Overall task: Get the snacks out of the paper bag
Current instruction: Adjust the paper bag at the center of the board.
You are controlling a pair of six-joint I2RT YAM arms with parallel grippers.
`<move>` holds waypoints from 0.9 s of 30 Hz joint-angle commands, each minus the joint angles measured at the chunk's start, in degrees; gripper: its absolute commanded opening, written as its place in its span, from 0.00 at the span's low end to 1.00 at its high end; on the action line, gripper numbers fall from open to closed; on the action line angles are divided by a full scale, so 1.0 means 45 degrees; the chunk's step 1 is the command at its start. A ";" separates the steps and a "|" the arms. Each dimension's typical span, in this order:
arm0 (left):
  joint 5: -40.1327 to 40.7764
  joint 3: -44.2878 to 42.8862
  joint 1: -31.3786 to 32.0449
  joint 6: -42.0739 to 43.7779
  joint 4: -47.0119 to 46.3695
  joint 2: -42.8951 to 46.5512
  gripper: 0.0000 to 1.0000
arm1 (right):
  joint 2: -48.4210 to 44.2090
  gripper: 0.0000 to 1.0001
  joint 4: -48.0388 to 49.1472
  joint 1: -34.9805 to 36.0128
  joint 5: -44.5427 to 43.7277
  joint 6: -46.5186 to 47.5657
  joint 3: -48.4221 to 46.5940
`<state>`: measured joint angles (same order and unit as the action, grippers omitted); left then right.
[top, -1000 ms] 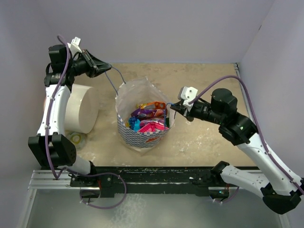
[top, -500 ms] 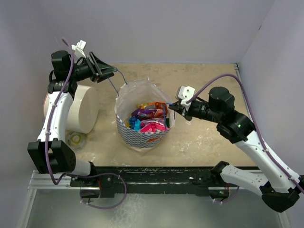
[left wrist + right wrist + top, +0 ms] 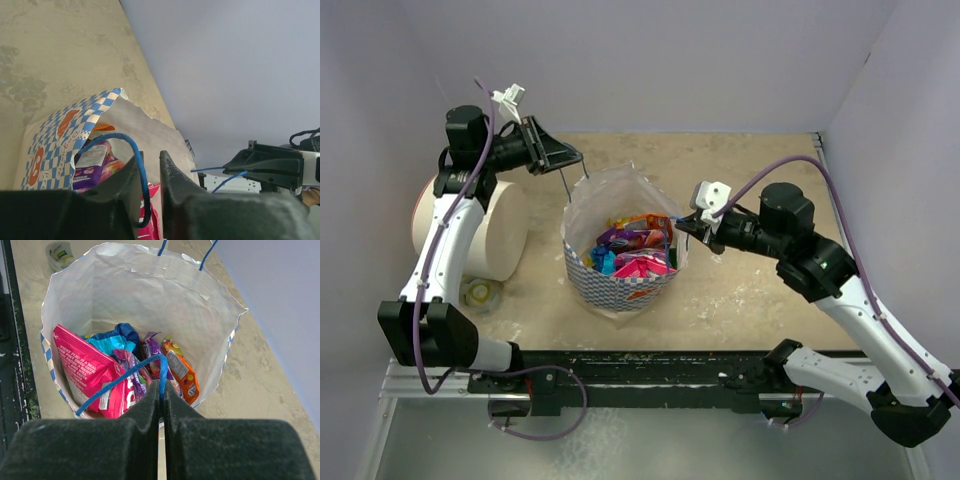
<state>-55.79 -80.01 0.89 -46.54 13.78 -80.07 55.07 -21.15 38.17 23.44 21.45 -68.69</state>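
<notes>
Glossy foil snack packets point(image 3: 107, 372) all lie inside the upright blue-checkered white paper bag point(image 3: 610, 290). Left gripper point(image 3: 150, 155) has swung in towards it, jaws parted loosely around one blue cord handle point(image 3: 131, 144). Right gripper point(image 3: 161, 390) clamps the opposite cord handle point(image 3: 125, 377). Extraction not begun.

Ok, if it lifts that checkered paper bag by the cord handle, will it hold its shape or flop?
Probably flops somewhat: the paper bag has thin walls and a crinkled rim. The right gripper pinches only a thin cord handle, so it may swing or tilt. The snacks should keep its weight low.
</notes>
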 commanded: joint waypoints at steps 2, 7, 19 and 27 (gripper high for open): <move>-0.0110 -0.1294 -0.0001 -0.0410 -0.1331 -0.0558 0.10 | -0.0342 0.00 0.1028 -0.0073 0.0018 0.0028 -0.0371; 0.0868 -0.3696 -0.0028 0.0171 -0.0343 -0.1135 0.00 | 0.0021 0.00 0.1611 -0.0068 0.0508 0.0079 -0.0459; 0.0412 -0.5218 -0.0490 -0.1786 -0.1990 -0.2103 0.00 | 0.1910 0.00 0.3995 0.0313 0.3164 -0.1779 -0.0481; -0.0245 -0.2707 -0.0260 -0.3258 -0.3875 -0.0829 0.00 | 0.0656 0.01 0.2879 0.0464 0.3578 -0.2143 0.1858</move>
<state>-53.10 -94.59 -1.06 -54.52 10.09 -90.67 64.12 -10.98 39.81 35.70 14.57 -64.90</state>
